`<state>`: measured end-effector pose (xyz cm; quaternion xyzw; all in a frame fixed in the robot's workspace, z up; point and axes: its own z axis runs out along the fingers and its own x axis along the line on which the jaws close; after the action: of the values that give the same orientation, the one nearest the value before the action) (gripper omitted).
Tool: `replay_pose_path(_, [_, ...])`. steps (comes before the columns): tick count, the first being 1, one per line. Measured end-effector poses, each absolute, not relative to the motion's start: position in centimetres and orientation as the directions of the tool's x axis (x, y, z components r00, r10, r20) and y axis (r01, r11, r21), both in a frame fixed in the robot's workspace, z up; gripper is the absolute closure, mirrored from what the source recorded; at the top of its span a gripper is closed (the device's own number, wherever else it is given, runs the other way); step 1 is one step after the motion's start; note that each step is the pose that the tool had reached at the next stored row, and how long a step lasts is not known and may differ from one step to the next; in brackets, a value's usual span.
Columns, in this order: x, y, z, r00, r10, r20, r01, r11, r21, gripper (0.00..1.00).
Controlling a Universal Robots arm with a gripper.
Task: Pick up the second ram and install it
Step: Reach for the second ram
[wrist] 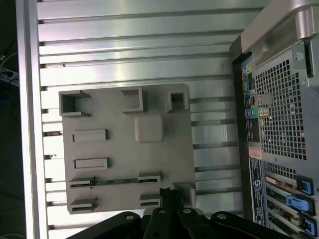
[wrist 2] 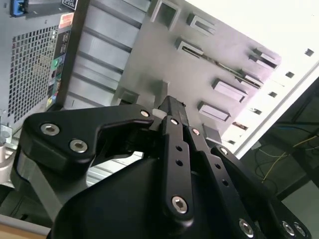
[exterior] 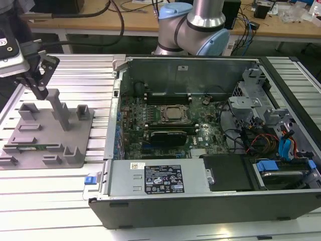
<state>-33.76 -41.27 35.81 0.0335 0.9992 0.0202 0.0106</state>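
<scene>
The gripper, jaws pressed together and empty, hovers over the grey fixture plate, where the second ram lies slotted between holders. A clean pick likely demands a square, centred grasp.

Overhead light glared off the ribbed aluminium counter in the exterior view, washing its near slats white, while the open computer case lay dimmer inside. In the second wrist view the counter's far edge burned out behind the dark tool. In the first wrist view the grey fixture plate was evenly lit.
</scene>
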Motion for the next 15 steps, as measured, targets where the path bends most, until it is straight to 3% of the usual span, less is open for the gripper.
replay_pose_path(15, [-37.4, -41.8, 33.5, -1.000, 0.014, -0.020, 0.013, 0.999, 0.041, 0.92])
